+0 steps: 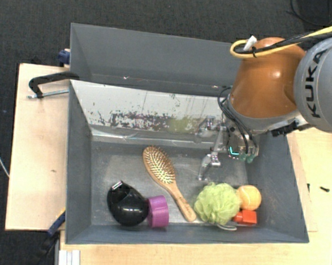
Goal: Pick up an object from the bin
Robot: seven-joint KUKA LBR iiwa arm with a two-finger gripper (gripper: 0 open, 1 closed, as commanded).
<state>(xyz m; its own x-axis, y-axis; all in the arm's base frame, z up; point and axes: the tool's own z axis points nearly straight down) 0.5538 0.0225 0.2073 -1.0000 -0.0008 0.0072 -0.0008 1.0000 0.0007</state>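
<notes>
Okay, fingers (pixel 208 163) first: two metal ones, standing apart, nothing btwn them, and not touching any object as far as I can make out. A small teal light glows beside the right-hand one in the view. The gripper (pixel 225 164) hangs low over bare floor in the back-right part of the bin (pixel 78 168).

Nearest thing is the green mesh puff (pixel 217 203), just in front of the gripper, toward the front wall. It's a lime-green, ruffled, roundish bath scrubber w/ a thin cord loop at its base. Tucked against its right side is a yellow-orange ball (pixel 250 195), and an orange block (pixel 246 217) sits just below that ball. Touching the puff's left side is the handle end of a wooden hairbrush (pixel 165 177), lying diagonal, oval head toward the back, bristles up.

Further to the view's left, along the front, a purple cylinder (pixel 159 211) lies on its side, right up against a glossy black rounded object (pixel 127 205); can't tell what that one is.

Back up the arm: an orange cover (pixel 266 79) wraps the wrist, w/ a yellow cable (pixel 297 36) looping over it. The grey arm link (pixel 328 84) reads "KUKA" in black letters, running vertically.
</notes>
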